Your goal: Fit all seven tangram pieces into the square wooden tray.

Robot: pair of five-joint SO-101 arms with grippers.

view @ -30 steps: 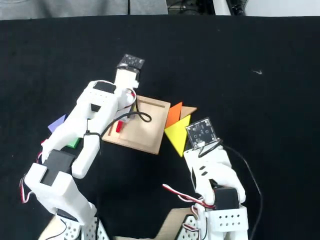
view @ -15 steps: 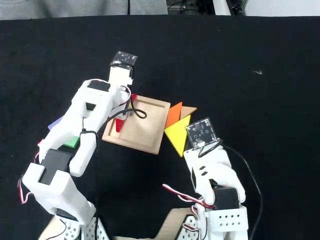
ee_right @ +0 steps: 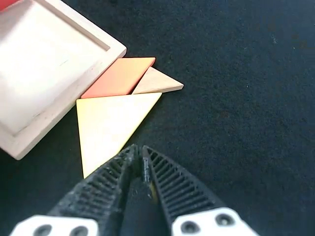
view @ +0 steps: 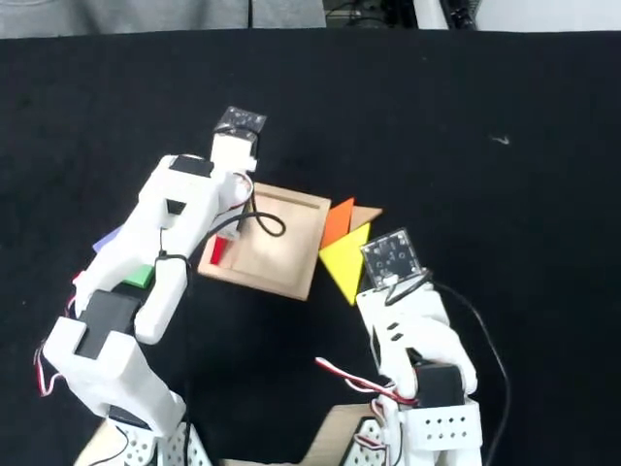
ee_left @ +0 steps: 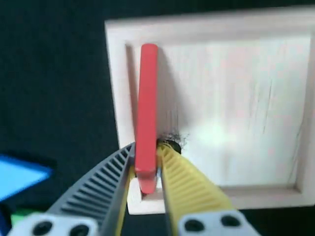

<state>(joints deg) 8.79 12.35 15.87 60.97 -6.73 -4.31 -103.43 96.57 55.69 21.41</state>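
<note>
The red piece (ee_left: pixel 147 98) is standing on its thin edge inside the wooden tray (ee_left: pixel 221 29), against one wall. The left gripper (ee_left: pixel 146 150) is pinching its end. Let go like this, it could end up leaning, not lying flat. The right gripper (ee_right: pixel 139 151) is sitting closed and empty by the yellow triangle (ee_right: pixel 110 123).

The left arm (view: pixel 179 218) was drawn a little toward the tabletop's left edge, and its wrist was carried off the wooden tray's (view: pixel 291 248) far corner. The red piece (ee_left: pixel 146 98), clamped on edge in the left gripper (ee_left: pixel 146 147), was shifted with it across the tray floor. It was brought from a spot slightly further in to the tray's left rim, hard against the inner wall by the near-left corner.
</note>
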